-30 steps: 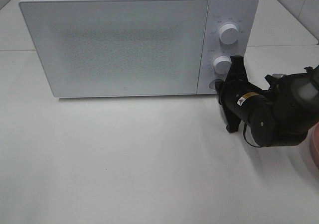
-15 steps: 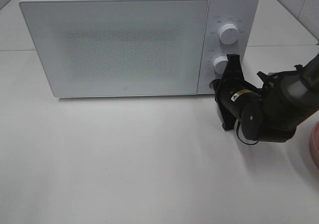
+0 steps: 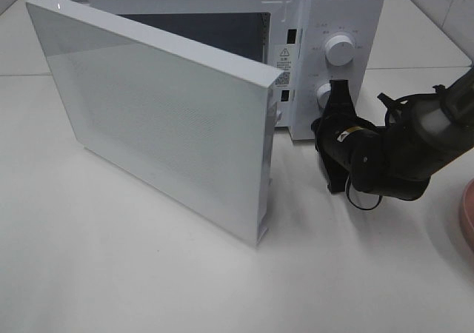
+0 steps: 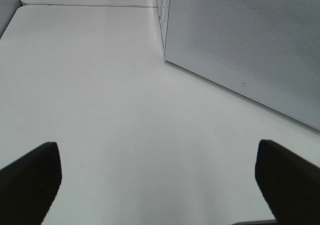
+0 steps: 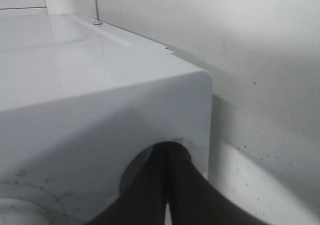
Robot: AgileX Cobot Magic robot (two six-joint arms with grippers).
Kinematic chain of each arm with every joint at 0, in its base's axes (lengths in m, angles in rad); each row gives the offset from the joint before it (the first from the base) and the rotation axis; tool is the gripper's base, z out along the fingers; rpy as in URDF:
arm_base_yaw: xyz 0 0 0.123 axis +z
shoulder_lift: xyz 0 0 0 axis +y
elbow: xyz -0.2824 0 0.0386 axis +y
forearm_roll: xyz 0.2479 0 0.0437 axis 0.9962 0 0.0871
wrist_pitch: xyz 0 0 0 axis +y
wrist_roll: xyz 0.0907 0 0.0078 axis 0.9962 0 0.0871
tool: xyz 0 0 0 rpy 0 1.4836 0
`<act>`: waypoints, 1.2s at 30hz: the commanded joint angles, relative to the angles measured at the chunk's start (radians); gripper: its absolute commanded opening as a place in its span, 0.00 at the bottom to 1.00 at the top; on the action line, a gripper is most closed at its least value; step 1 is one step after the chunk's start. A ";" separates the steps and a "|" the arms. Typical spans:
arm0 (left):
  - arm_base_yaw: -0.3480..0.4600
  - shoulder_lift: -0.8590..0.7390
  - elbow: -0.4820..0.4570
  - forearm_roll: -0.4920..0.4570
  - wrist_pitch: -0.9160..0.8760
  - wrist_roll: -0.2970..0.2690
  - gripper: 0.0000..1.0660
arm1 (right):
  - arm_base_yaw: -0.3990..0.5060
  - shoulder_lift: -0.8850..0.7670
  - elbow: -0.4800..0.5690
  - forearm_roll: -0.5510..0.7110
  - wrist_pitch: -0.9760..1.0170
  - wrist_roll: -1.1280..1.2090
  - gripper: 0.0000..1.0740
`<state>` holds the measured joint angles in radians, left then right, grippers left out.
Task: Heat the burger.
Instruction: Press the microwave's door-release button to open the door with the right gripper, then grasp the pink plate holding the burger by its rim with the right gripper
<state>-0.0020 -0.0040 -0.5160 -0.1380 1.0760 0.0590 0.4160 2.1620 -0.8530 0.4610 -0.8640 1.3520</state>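
Note:
The burger is out of view; only the rim of its pink plate (image 3: 468,222) shows at the right edge of the exterior view. The white microwave (image 3: 337,7) stands at the back with its door (image 3: 163,118) swung open toward the front left. My right gripper (image 3: 326,123) is shut, its tips pressed at the round button recess at the bottom of the control panel; in the right wrist view the closed fingers (image 5: 172,195) sit in that recess. My left gripper (image 4: 160,185) is open and empty above bare table, with the door (image 4: 250,40) ahead of it.
Two white knobs (image 3: 339,49) (image 3: 326,92) sit on the control panel above my right gripper. The open door juts over the middle of the white table (image 3: 148,274). The dark microwave cavity (image 3: 200,29) shows behind the door.
The microwave door was shut in both earlier frames and has sprung open to the front left. My right gripper has pushed slightly further in at the panel's lower button.

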 commanded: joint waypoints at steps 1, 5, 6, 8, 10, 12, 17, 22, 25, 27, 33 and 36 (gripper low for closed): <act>0.000 -0.014 -0.003 -0.002 -0.002 0.002 0.92 | -0.067 -0.024 -0.082 0.011 -0.451 -0.024 0.00; 0.000 -0.014 -0.003 -0.001 -0.002 0.002 0.92 | -0.054 -0.047 -0.043 0.005 -0.311 -0.020 0.00; 0.000 -0.014 -0.003 -0.001 -0.002 0.002 0.92 | -0.054 -0.047 -0.043 0.005 -0.311 -0.020 0.00; 0.000 -0.014 -0.003 -0.001 -0.002 0.002 0.92 | -0.031 -0.053 -0.012 -0.032 -0.198 0.018 0.00; 0.000 -0.014 -0.003 -0.001 -0.002 0.002 0.92 | -0.024 -0.053 -0.002 -0.055 -0.165 0.042 0.00; 0.000 -0.014 -0.003 -0.001 -0.002 0.002 0.92 | -0.011 -0.053 0.012 -0.090 -0.102 0.100 0.00; 0.000 -0.014 -0.003 -0.001 -0.002 0.002 0.92 | 0.003 -0.058 0.031 -0.179 -0.053 0.137 0.00; 0.000 -0.014 -0.003 -0.001 -0.002 0.002 0.92 | 0.003 -0.124 0.090 -0.229 -0.007 0.109 0.00; 0.000 -0.014 -0.003 -0.001 -0.002 0.002 0.92 | 0.003 -0.132 0.098 -0.229 -0.004 0.105 0.00; 0.000 -0.014 -0.003 -0.001 -0.002 0.002 0.92 | 0.003 -0.171 0.133 -0.240 0.056 0.097 0.00; 0.000 -0.014 -0.003 -0.001 -0.002 0.002 0.92 | 0.003 -0.237 0.196 -0.239 0.099 0.071 0.01; 0.000 -0.014 -0.003 -0.001 -0.002 0.002 0.92 | 0.003 -0.286 0.227 -0.245 0.126 0.025 0.01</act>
<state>-0.0020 -0.0040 -0.5160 -0.1380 1.0770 0.0590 0.4200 1.9120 -0.6380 0.2300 -0.7540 1.4190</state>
